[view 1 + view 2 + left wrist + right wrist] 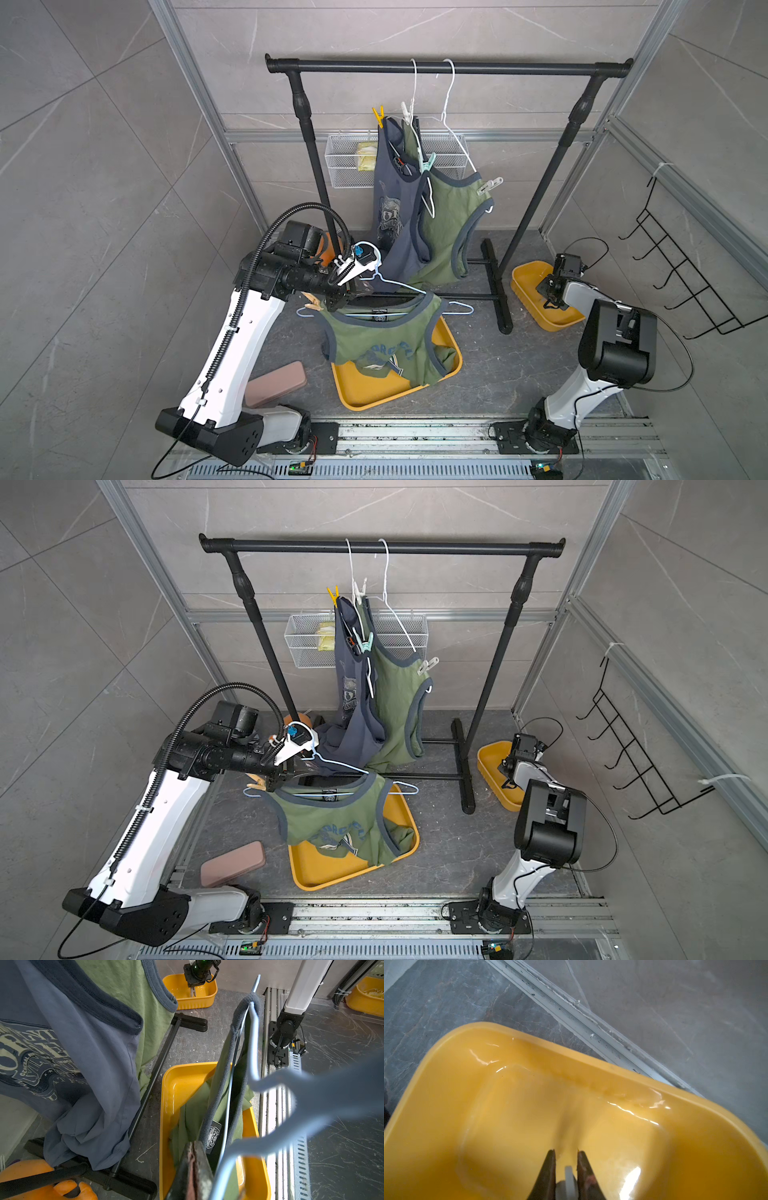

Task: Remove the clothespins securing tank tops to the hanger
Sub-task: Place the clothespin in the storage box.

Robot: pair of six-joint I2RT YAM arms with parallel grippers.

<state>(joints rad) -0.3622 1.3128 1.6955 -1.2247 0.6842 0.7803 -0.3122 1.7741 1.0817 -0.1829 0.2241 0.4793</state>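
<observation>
The left fingers [193, 1169] are clenched on the light-blue hanger [254, 1043]. They hold it above the large yellow tray [365, 395] at the desk's front middle, so the olive tank top [374, 349] sags into the tray and the orange-tan clothespin [312, 306] at the hanger's end is exposed.

The right fingers [548, 1172] hang inside the small yellow bin [524, 286] by the desk's right edge. A white clothespin [569, 1176] sits between them; I cannot tell whether it is gripped or freed. It looks like a drop-off.

On the rack [353, 65], two white hangers [449, 62] carry the slate-blue tank top [390, 216] and the second olive tank top [449, 216]. These are pinned by a yellow clothespin [378, 116], a white one [406, 111], a mint one [428, 163] and another white one [491, 185].

In all there are six clothespins, three tank tops, three hangers and two yellow containers.
</observation>
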